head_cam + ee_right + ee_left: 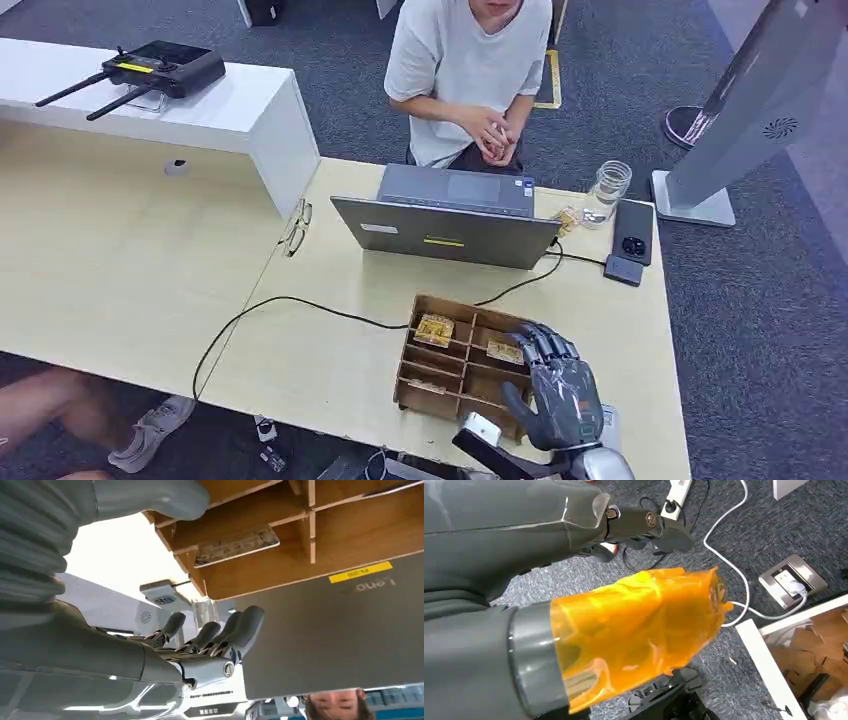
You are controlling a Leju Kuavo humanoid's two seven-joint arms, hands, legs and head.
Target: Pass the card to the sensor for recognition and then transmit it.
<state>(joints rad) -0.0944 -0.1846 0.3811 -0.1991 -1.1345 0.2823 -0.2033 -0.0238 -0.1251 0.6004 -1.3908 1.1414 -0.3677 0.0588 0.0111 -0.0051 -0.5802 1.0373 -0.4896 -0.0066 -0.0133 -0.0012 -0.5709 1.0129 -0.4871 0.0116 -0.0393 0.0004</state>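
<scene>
Grey and silver, the right hand (556,392) hangs over the near right part of the wooden divided tray (430,366), which sits close to the near edge of the pale wooden table (120,270). Its fingers (210,632) are bent and slightly apart, and nothing is in them; the thick thumb (150,497) stands well off from them. A card (504,351) lies flat in a far right compartment of the tray, just past the fingertips; whether they touch it I cannot tell. In the right wrist view that card (235,545) rests inside its wooden compartment. Another card (435,329) lies in the far left compartment.

Down by the floor, the left hand (574,525) hangs above grey carpet (744,525) with white cables (729,565) and a floor socket (791,580); part of it is wrapped in orange film (634,630), and its finger state I cannot tell.

Beyond the tray stands a grey laptop (450,225), its lid towards the robot, a black cable (290,300) running across the table to it. Towards the table's far right corner are a small black sensor box (623,269), a dark phone (633,231) and a glass jar (608,190). A person in a white shirt (465,70) sits at the far edge, hands clasped. At the far left a remote controller (160,68) rests on a white raised shelf (240,110).
</scene>
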